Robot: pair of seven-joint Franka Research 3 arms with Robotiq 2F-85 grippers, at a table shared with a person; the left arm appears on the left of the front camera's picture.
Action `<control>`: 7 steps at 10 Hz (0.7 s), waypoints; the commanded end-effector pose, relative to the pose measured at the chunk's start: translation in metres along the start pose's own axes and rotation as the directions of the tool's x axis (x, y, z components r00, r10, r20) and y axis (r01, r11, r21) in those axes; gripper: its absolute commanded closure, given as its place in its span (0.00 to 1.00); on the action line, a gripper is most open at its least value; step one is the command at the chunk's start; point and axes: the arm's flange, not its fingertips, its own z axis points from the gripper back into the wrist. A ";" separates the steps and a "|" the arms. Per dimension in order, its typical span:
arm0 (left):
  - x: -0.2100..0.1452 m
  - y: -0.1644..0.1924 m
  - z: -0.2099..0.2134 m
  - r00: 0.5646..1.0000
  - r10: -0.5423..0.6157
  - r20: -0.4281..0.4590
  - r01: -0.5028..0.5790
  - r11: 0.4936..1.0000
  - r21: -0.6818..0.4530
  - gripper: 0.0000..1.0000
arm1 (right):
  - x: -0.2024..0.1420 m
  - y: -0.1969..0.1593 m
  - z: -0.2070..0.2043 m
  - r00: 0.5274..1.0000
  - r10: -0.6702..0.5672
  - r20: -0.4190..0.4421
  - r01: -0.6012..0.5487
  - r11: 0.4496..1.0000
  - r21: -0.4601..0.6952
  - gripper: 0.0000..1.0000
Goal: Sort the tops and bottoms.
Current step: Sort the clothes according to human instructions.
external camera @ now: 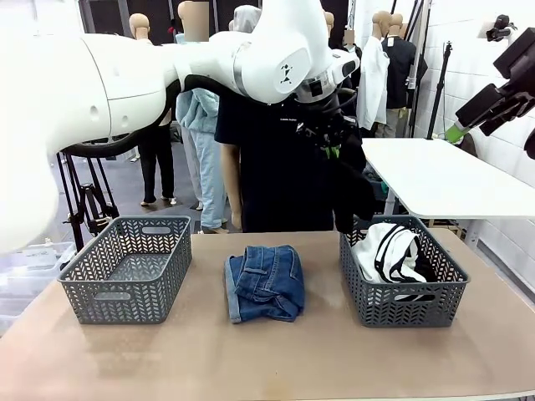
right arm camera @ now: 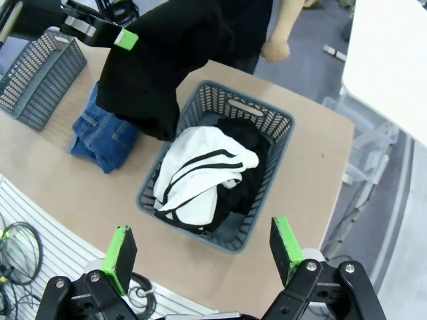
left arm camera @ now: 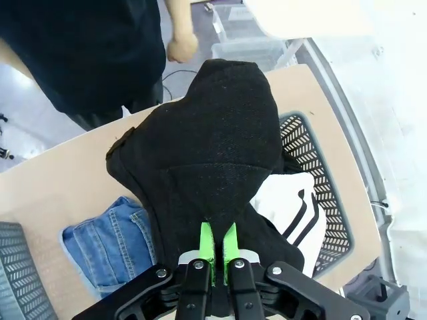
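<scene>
A tan table (external camera: 251, 359) carries two grey baskets, and a person stands behind it. Folded blue jeans (external camera: 266, 282) lie on the table between the left basket (external camera: 117, 296) and the right basket (external camera: 405, 305), which holds a white top (external camera: 386, 251) with black edging. Just left of that basket, the left arm's fingers (left arm camera: 207, 243) pinch a hanging black top (left arm camera: 207, 133). The right arm's fingers (right arm camera: 121, 257) are spread wide, holding nothing.

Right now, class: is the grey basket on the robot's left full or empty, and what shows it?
Empty: in the front view the left basket shows a bare grey floor, no garment inside; the jeans lie beside it.
</scene>
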 end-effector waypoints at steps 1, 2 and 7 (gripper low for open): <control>0.008 -0.006 -0.012 1.000 -0.001 0.022 0.002 0.997 -0.074 1.00 | -0.001 -0.001 0.000 1.000 0.005 -0.001 -0.005 1.000 0.001 0.00; 0.018 -0.017 -0.030 0.999 -0.016 0.028 0.020 0.988 -0.155 1.00 | -0.001 -0.001 0.000 1.000 0.005 -0.001 -0.005 1.000 0.001 0.00; 0.035 -0.055 -0.089 0.995 0.076 -0.065 -0.093 0.939 -0.330 1.00 | -0.001 -0.001 0.000 1.000 0.005 -0.001 -0.005 1.000 0.001 0.00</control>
